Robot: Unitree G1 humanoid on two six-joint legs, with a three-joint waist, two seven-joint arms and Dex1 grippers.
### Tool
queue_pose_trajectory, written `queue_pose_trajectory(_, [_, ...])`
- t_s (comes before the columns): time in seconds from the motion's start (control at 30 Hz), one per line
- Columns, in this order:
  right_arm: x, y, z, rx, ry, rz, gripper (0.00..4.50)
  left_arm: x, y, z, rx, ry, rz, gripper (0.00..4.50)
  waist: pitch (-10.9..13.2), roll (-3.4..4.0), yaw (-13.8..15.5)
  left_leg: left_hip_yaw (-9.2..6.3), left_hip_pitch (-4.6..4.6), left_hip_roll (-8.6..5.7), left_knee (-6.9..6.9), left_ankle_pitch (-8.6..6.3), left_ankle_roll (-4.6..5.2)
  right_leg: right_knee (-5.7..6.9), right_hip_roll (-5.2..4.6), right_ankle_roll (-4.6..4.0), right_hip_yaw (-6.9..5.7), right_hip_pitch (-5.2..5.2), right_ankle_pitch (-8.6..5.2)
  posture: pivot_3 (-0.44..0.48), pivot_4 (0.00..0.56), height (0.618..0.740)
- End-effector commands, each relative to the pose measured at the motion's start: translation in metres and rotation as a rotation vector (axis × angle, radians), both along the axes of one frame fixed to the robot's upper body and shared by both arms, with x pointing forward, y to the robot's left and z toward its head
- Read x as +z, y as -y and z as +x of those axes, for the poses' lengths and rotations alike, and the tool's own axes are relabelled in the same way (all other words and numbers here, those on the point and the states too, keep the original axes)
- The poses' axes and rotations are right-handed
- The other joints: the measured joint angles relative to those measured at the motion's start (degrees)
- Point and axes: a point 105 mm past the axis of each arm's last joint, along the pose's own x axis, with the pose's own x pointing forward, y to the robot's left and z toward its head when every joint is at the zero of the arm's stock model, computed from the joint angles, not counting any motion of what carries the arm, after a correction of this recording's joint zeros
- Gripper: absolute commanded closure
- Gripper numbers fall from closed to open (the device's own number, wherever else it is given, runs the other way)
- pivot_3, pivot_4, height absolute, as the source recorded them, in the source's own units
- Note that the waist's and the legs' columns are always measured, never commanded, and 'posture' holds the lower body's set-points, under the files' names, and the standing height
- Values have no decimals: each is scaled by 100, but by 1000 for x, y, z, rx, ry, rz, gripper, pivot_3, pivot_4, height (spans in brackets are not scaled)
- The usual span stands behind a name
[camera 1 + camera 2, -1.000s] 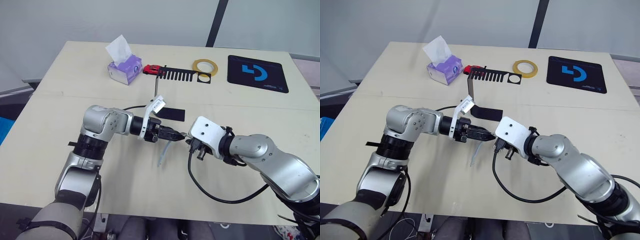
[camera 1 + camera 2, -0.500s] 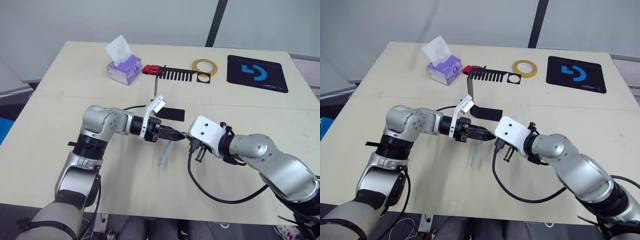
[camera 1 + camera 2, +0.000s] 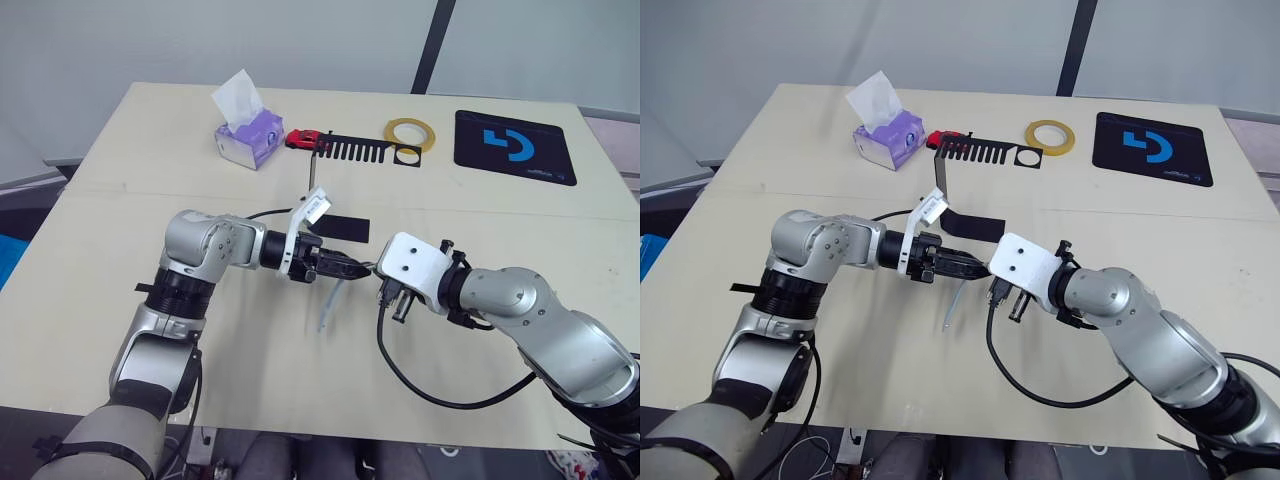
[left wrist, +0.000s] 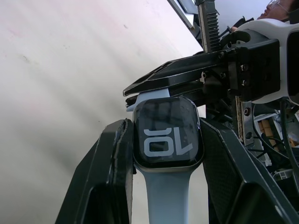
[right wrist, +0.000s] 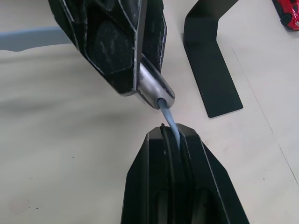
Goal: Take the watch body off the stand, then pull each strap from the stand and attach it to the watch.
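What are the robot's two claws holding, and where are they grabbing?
The left claw grips the watch body by its sides. The right claw pinches the second strap near its end at the watch.

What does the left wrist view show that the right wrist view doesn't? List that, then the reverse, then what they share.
Left wrist view: the black screen and white digits of the watch body, facing the camera. Right wrist view: the stand, its flat foot on the table, and a red toy car. Shared: the left gripper shut on the watch body, the first strap joined to it, and the right gripper shut on the second strap at the watch's opposite edge.
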Motion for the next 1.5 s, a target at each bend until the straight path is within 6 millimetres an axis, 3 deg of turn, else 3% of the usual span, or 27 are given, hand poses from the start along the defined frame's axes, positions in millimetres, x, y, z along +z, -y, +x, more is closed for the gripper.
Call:
queue_pose_trajectory(0.03, [13, -2, -4, 23, 69, -1, 4425, 9, 1, 1, -8, 22, -24, 2830, 0, 0, 0, 0, 0, 0, 0, 0, 0, 0, 0, 0, 0, 0, 0, 0, 150, 738])
queue_pose_trajectory(1.5, [21, -3, -6, 28, 90, 0, 4425, 5, 0, 6, 7, 18, -18, 2830, 0, 0, 0, 0, 0, 0, 0, 0, 0, -1, 0, 0, 0, 0, 0, 0, 150, 738])
